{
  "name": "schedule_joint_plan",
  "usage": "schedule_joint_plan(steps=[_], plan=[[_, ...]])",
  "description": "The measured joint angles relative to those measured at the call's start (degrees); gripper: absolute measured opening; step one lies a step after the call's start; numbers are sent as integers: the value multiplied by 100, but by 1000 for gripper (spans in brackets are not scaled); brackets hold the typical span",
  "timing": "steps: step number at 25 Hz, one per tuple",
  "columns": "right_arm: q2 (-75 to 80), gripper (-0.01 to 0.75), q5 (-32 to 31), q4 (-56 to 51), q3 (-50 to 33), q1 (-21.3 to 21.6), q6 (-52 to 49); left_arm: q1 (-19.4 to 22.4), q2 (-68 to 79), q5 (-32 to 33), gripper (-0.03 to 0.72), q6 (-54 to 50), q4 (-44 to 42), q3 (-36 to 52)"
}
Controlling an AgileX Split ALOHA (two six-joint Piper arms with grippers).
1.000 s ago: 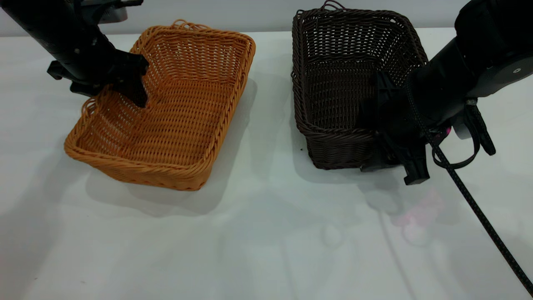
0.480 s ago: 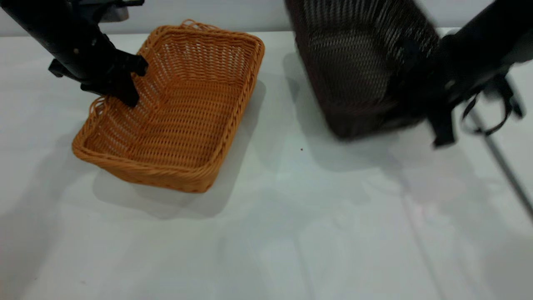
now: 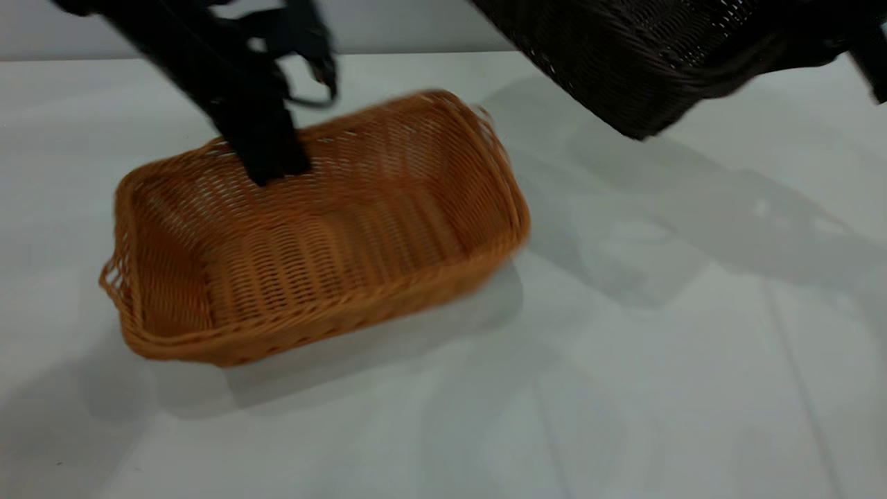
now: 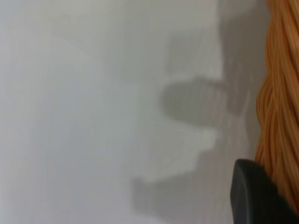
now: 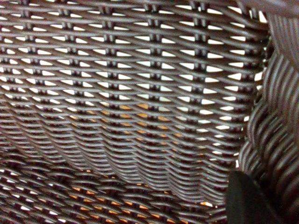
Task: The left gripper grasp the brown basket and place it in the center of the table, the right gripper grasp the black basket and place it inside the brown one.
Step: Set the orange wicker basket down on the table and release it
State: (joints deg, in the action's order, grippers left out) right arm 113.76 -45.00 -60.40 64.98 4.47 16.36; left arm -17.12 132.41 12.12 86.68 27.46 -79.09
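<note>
The brown basket [image 3: 346, 235], orange-tan wicker, lies crosswise left of the middle of the table [image 3: 624, 388]. My left gripper [image 3: 270, 163] is shut on its far rim, and in the left wrist view one black finger [image 4: 254, 196] presses against the braided orange rim [image 4: 280, 93]. The black basket [image 3: 644, 62] hangs tilted in the air at the top right, above the table. My right gripper is shut on its rim, and only a dark part of it shows at the exterior view's right edge [image 3: 874, 73]. In the right wrist view one finger [image 5: 247, 200] sits against the dark weave [image 5: 131, 93], with orange showing through the gaps.
The pale tabletop carries only the shadows of the arms and baskets. A grey wall [image 3: 402, 24] runs along the far edge.
The left gripper has dragged and turned the brown basket to the right, so that it lies crosswise. The right gripper has lifted the black basket off the table, up and tilted.
</note>
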Motion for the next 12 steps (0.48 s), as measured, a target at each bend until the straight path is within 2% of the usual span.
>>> schedule_joint_plan(steps=[2, 5, 12], plan=[[0, 90, -257, 410, 208, 38, -95, -264, 0, -134, 78, 786, 0, -47], [0, 90, -375, 551, 403, 73, -127, -559, 59, -203, 78, 1374, 5, -260], [0, 90, -422, 557, 449, 278, -150, -698, 136, -172, 78, 1617, 380, -387]])
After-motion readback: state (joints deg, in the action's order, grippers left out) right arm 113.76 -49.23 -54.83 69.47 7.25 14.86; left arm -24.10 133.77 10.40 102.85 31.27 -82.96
